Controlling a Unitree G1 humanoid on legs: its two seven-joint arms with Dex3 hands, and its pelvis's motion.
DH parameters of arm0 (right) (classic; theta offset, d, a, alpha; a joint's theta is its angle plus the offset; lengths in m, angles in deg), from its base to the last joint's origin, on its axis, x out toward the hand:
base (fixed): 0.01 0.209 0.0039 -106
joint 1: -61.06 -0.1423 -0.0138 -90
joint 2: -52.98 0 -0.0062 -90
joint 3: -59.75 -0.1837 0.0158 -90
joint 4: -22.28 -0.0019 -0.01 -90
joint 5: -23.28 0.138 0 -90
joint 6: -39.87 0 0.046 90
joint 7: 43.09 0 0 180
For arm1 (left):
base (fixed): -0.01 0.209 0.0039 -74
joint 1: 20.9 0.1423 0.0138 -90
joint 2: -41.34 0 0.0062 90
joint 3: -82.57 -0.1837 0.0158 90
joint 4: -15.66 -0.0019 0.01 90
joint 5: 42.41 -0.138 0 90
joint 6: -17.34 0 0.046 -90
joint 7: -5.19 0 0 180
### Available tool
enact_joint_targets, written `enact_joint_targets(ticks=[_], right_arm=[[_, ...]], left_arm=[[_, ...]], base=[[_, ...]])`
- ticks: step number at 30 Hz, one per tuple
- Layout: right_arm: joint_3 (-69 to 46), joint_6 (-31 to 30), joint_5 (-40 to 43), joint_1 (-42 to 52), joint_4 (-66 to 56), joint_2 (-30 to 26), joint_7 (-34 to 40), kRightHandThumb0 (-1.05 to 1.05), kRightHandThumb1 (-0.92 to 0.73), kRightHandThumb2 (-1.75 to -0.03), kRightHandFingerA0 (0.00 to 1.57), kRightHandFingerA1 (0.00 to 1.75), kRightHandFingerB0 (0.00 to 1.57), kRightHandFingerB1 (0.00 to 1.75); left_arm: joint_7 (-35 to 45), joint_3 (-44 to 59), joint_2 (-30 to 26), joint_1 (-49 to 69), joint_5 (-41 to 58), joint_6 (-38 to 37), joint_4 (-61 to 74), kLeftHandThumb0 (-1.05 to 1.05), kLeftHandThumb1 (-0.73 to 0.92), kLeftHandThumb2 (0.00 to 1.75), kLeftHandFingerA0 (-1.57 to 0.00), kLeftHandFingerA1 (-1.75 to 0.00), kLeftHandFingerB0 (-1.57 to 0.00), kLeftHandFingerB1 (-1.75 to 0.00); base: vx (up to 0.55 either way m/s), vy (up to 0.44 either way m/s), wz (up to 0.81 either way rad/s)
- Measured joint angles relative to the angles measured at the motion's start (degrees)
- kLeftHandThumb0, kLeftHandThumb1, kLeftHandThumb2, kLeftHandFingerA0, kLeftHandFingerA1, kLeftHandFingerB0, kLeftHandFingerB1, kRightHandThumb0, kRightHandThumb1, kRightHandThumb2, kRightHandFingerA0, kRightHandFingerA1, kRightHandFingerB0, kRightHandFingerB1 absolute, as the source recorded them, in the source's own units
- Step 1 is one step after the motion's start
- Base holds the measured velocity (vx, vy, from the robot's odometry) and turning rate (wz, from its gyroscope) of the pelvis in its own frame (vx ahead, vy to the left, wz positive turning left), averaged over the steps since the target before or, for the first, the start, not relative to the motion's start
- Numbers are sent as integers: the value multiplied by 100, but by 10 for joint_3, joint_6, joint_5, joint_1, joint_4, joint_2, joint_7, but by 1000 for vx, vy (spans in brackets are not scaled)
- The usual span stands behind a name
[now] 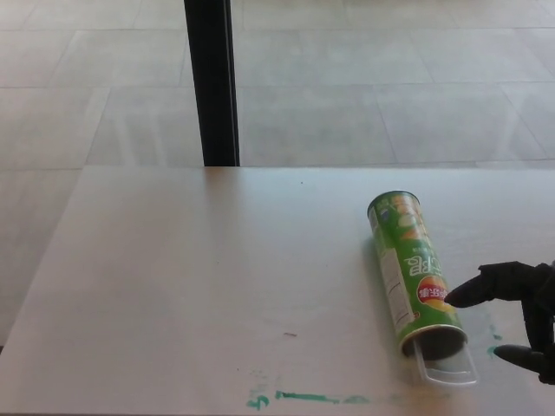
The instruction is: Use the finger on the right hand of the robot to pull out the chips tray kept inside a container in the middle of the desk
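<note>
Here the approach is in hand: the black right hand point(520, 312), digits spread and empty, sits at three o'clock of the green cardboard chips can point(411, 270); next, one finger must hook the clear plastic tray point(448, 367) protruding toward six o'clock.

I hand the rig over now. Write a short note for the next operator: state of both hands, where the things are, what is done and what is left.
Right hand: open, holds nothing, at the desk's right edge; one fingertip is at the side of the green chips container, near its open end; contact unclear.
Left hand: not in view.
Container: lying on its side on the desk, right of centre, open end toward the robot.
Clear tray: sticks out a little from the open end, mostly inside.
Done: approach only.
Left: hook the tray with the right finger and pull it out.
</note>
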Motion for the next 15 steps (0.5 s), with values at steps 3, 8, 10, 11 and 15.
enact_joint_targets(ticks=[3,8,10,11,15], right_arm=[[9,-4,-12,-3,2,0,-4,0,-62,-55,71,171,59,44],[17,-9,-33,-5,15,-5,-6,-3,-59,-67,94,154,61,53],[17,-11,-37,-5,18,-6,-7,-3,-60,-65,92,155,61,53],[17,-11,-38,-5,21,-7,-7,-5,-61,-65,92,155,62,53],[17,-11,-43,-5,29,-13,-11,-2,-64,-53,67,170,61,44]], left_arm=[[1,0,0,3,0,0,4,-68,76,63,-41,-65,-41,-45],[-1,-1,1,7,0,0,13,-65,76,63,-40,-66,-38,-43],[-1,0,2,7,2,0,17,-69,76,62,-39,-65,-37,-43],[0,0,3,7,3,0,17,-70,75,63,-41,-65,-39,-45],[1,0,3,4,4,0,6,-69,75,62,-42,-67,-40,-44]], base=[[0,0,0],[0,0,0],[0,0,0],[0,0,0],[0,0,0]])
